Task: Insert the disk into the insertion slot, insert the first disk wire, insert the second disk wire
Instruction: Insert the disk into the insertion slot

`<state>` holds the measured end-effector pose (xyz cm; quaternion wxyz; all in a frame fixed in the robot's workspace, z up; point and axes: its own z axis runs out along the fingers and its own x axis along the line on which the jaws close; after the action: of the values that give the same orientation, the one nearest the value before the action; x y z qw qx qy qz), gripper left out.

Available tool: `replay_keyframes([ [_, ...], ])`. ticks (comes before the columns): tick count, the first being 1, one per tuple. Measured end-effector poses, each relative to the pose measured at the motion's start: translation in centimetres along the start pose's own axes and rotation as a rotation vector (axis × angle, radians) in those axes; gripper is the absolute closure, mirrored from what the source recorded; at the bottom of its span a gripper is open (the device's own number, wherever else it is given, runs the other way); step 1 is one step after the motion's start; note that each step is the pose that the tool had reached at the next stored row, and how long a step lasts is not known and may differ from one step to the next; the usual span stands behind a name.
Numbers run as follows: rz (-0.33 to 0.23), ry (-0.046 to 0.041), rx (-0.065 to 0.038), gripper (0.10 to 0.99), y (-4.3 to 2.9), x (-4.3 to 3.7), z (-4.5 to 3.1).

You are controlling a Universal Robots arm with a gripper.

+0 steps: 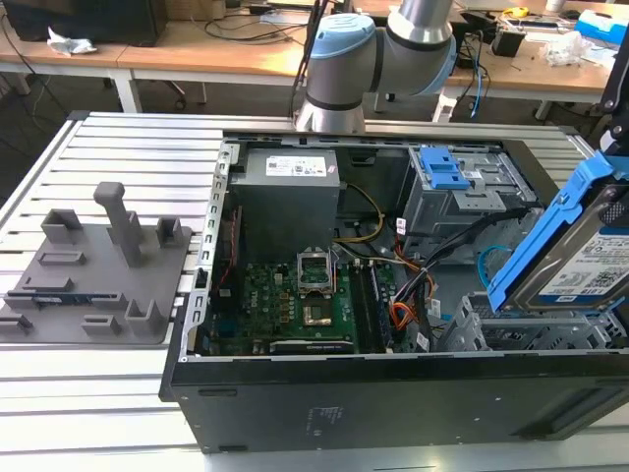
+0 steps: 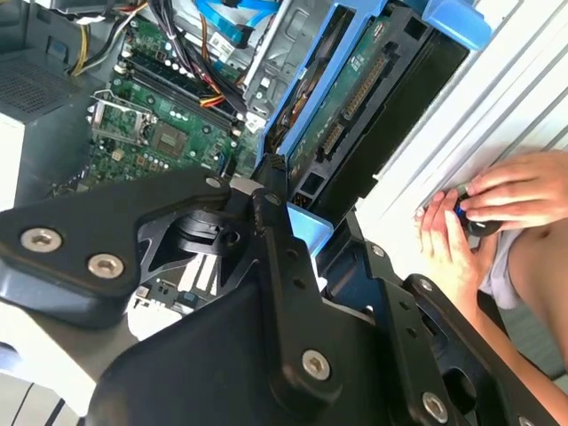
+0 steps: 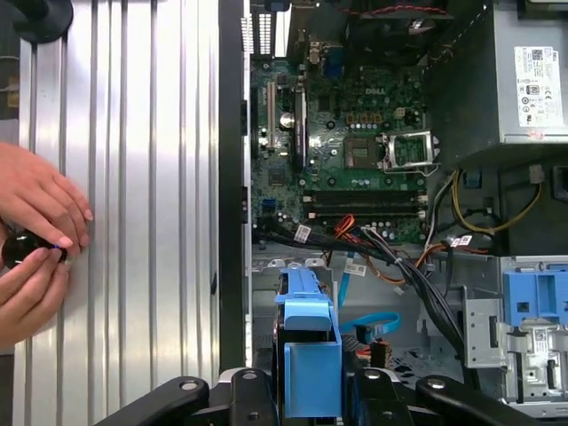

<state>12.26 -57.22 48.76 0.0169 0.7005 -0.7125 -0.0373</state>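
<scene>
My gripper is shut on the disk, a silver drive with a white label in a blue carrier. The disk hangs tilted, its lower end just above the insertion slot, a grey perforated cage at the case's near corner on the exterior view's right. The second wrist view shows the disk's green underside between the black fingers. A blue flat cable and a bundle of black wires lie loose beside the cage.
The open computer case sits on a ribbed metal table. A taller bay with a blue latch stands behind the cage. A grey fixture block lies beside the case. A person's hands hold a small black object.
</scene>
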Motion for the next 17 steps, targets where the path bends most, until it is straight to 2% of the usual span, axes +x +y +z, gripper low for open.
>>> replay_keyframes([
  [2,-0.001,-0.0134,0.0,0.722,0.0,0.15,0.01],
  [4,-0.002,-0.0206,0.0,0.722,-0.01,0.21,0.03],
  [9,-0.002,-0.0206,0.0,0.722,-0.01,0.18,0.02],
  [17,-0.004,-0.0205,0.0,0.722,-0.12,-0.41,0.15],
])
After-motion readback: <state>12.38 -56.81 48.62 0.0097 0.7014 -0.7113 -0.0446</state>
